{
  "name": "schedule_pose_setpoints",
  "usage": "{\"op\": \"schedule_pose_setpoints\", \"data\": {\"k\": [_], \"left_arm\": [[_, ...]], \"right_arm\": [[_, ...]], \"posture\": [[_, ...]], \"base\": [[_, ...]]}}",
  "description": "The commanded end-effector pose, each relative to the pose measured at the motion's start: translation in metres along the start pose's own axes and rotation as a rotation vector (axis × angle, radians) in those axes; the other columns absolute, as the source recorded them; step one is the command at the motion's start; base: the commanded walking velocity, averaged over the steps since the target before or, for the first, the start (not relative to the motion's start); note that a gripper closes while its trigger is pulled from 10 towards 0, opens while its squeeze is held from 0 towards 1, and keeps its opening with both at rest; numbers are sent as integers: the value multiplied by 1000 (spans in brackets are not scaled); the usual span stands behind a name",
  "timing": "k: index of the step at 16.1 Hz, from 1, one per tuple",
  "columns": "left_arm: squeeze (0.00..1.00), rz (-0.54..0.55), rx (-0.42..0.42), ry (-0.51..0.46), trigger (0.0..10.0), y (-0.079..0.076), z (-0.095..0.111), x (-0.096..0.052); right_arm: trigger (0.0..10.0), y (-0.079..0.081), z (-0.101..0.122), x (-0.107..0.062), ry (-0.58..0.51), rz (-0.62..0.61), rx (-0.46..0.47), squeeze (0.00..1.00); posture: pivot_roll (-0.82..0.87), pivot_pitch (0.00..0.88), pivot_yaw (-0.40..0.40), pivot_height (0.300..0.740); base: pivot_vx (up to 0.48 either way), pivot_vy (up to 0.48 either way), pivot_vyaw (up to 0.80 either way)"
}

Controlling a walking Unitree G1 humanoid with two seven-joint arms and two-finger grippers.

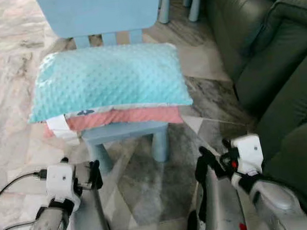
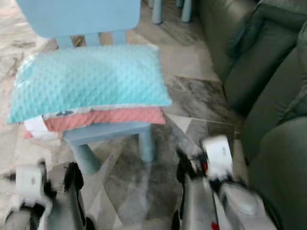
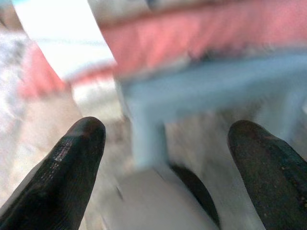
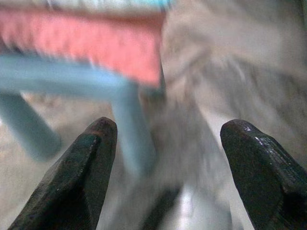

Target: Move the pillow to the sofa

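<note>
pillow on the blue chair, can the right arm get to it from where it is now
Probably yes. The pillow lies on top of the blue chair, with nothing between it and the right gripper, which is open, low and short of the chair. It would have to rise and reach forward.

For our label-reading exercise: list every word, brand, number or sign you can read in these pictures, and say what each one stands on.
None can be read.
The white tag hanging from the pillow on the blue chair shows no legible print; in the left wrist view it is blurred.
The small dark mark on the pillow's edge is too small to tell.
The left gripper and right gripper, the sofa and the floor carry no writing.
</note>
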State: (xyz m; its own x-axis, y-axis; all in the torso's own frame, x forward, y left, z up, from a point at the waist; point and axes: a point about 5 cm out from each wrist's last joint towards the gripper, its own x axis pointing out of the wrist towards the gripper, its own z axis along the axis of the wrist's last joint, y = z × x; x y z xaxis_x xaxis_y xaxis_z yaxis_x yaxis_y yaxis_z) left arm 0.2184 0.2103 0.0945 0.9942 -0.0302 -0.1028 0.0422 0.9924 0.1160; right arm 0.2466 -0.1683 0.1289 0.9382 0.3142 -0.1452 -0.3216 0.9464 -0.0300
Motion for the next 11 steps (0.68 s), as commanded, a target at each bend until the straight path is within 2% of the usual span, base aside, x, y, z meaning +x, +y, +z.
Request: {"op": "schedule_pose_setpoints", "data": {"k": [1,3,4,5,8,9,10,11], "left_arm": [[0,76,21,-9,10000,12,6,6],[0,203,53,-94,10000,29,33,30],[0,218,50,-102,10000,32,36,33],[0,329,52,-156,10000,44,56,48],[0,387,4,-237,10000,62,88,69],[0,396,-17,-259,10000,73,96,79],[0,408,-31,-260,10000,78,100,84],[0,419,-39,-286,10000,84,113,95]], "right_arm": [[10000,-5,4,6,-13,-34,-12,0],[10000,-16,32,28,-87,-106,-24,0],[10000,-17,34,31,-88,-121,-38,0],[10000,-21,49,44,-122,-125,45,0],[10000,-25,78,65,-197,-94,85,0],[10000,-28,91,76,-227,-87,66,0],[10000,-30,94,81,-230,-106,34,0],[10000,-32,102,88,-250,-87,64,0]], "posture": [[22,150,-43,370],[18,133,-35,370],[17,130,-33,370],[19,118,-28,370],[24,113,-24,370],[24,119,-25,370],[23,123,-25,370],[23,134,-25,370]], "base": [[0,0,0],[0,0,0],[0,0,0],[0,0,0],[0,0,0],[0,0,0],[0,0,0],[0,0,0]]}}
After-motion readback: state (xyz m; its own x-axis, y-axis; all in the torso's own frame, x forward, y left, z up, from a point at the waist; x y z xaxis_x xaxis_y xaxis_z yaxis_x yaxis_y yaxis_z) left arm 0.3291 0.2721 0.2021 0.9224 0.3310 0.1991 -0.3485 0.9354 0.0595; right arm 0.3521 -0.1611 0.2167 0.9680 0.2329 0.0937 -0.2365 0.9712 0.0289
